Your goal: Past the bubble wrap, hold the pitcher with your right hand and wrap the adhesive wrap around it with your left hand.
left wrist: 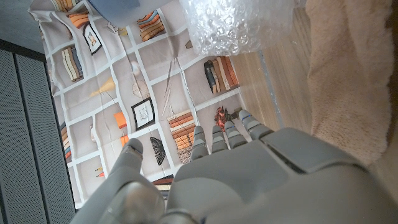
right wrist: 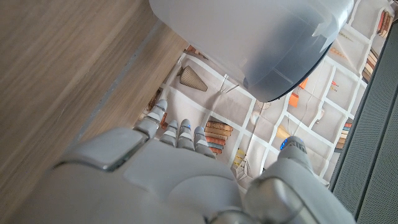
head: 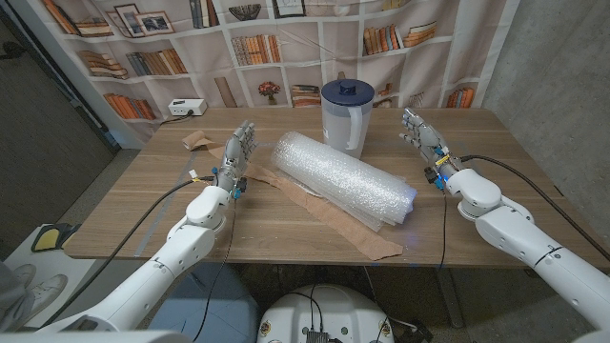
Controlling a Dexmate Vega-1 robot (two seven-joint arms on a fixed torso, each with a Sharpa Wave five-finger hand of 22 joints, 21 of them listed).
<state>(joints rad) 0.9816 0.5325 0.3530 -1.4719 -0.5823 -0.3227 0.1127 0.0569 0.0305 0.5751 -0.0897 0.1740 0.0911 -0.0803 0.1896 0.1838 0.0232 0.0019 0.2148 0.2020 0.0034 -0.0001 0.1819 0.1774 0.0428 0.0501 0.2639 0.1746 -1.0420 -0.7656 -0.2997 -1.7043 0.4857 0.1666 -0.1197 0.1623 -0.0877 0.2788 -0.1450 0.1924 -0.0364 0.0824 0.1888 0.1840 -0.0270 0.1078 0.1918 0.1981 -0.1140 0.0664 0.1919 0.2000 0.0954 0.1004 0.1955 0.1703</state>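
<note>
Head view: a translucent pitcher (head: 344,116) with a dark blue lid (head: 344,90) is seen standing upright at the far middle of the wooden table (head: 143,205), just behind the far end of a roll of bubble wrap (head: 343,179). The roll is laid diagonally across the table's middle, on top of a strip of brown paper (head: 338,224) that runs out toward the near edge. The left hand (head: 234,160) is raised just left of the roll, fingers apart and pointing away from the robot, with nothing held; it is not touching the roll. The right hand (head: 425,141) is held up to the right of the pitcher, near but apart from it, fingers spread and nothing gripped. A crumpled brown piece (head: 200,141) lies at the far left of the table, and a white box (head: 187,107) sits beyond it by the bookshelf backdrop (head: 143,57). Left wrist view: the palm side of the left hand (left wrist: 249,168) is shown with fingers extended, the bubble wrap (left wrist: 239,25) ahead of it, and a tan, fuzzy-looking surface beside it, probably the brown paper (left wrist: 348,81). Right wrist view: the right hand (right wrist: 174,168) is seen open, with the pitcher (right wrist: 261,43) close ahead of the fingertips and clear of them.
</note>
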